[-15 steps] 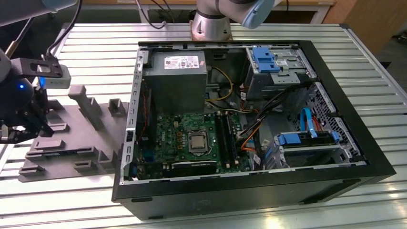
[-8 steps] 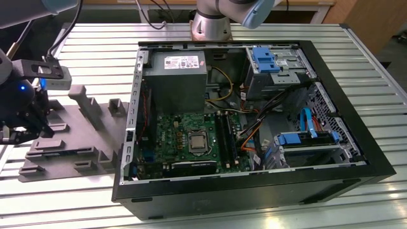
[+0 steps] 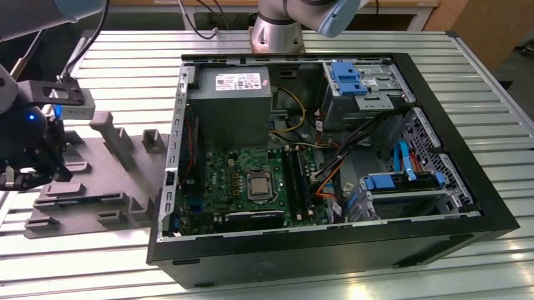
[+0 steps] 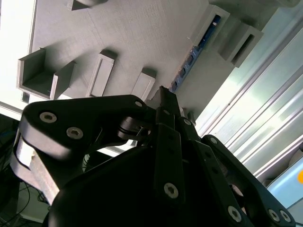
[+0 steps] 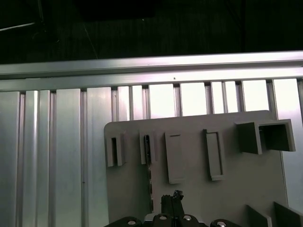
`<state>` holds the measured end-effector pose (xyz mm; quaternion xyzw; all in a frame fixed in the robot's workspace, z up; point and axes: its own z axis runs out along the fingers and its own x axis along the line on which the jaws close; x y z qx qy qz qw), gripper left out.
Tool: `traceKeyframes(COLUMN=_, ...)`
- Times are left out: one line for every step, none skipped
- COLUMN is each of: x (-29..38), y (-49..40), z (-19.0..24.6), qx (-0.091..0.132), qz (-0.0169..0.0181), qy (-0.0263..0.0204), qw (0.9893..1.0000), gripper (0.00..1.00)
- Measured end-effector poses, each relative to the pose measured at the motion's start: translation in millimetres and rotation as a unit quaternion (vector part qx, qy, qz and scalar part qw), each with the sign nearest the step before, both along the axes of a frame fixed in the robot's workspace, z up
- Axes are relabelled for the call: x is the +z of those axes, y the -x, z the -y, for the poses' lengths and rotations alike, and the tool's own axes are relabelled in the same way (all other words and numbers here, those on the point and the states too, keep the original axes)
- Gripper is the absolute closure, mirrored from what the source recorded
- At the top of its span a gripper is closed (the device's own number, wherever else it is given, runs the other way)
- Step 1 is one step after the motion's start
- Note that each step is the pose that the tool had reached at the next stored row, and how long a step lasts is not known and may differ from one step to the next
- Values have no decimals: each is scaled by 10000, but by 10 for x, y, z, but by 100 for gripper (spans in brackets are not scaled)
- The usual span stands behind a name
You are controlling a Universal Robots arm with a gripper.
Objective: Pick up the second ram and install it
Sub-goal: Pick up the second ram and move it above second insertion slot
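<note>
Second ram (image 5: pixel 147 147) isn't in the grasp: fingers (image 5: pixel 166 204) look clenched tip to tip w/ nothing btwn them. Gripper (image 4: pixel 163 97) hangs over the grey tray (image 5: pixel 246 179), tips just beside the ram's nearer end; can't tell if they touch it.

Ram stands on edge in a narrow slot of the tray, a thin dark strip running btwn raised blocks. In the second wrist view (image 4: pixel 191 59) its edge shows bluish.

Other low blocks and an open box-shaped holder (image 5: pixel 274 135) sit on the tray around that slot. In the exterior view a tall post (image 3: pixel 109 134) rises from the tray's far part, and the arm's black wrist reaches over the tray from the exterior view's left.

Tray lies flat on a slatted metal table (image 3: pixel 125 75). An open PC case (image 3: pixel 334 250) sits just beside the tray, toward the exterior view's right, w/ green motherboard (image 3: pixel 250 181) exposed inside.
</note>
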<state>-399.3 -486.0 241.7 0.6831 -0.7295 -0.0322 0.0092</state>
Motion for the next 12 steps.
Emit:
traceKeyframes(x=-3, y=0, z=0, qx=0, qz=-1, qy=0, qw=10000, gripper=89)
traceKeyframes(x=-8, y=0, z=0, qx=1, qz=-1, qy=0, qw=10000, gripper=89)
traceKeyframes(x=-14, y=0, z=1, qx=2, qz=0, qy=0, qw=10000, gripper=89)
traceKeyframes(x=-20, y=0, z=1, qx=2, qz=0, qy=0, qw=10000, gripper=89)
traceKeyframes(x=-25, y=0, z=1, qx=3, qz=0, qy=0, qw=10000, gripper=89)
traceKeyframes(x=-32, y=0, z=2, qx=4, qz=-1, qy=0, qw=10000, gripper=89)
traceKeyframes(x=-39, y=0, z=2, qx=5, qz=0, qy=0, qw=10000, gripper=89)
traceKeyframes(x=-45, y=0, z=3, qx=6, qz=0, qy=0, qw=10000, gripper=89)
traceKeyframes(x=-51, y=0, z=4, qx=8, qz=0, qy=0, qw=10000, gripper=89)
traceKeyframes(x=-58, y=0, z=5, qx=12, qz=0, qy=1, qw=10000, gripper=89)
traceKeyframes(x=-64, y=0, z=6, qx=16, qz=-1, qy=1, qw=10000, gripper=89)
traceKeyframes(x=-70, y=0, z=6, qx=21, qz=-1, qy=1, qw=10000, gripper=89)
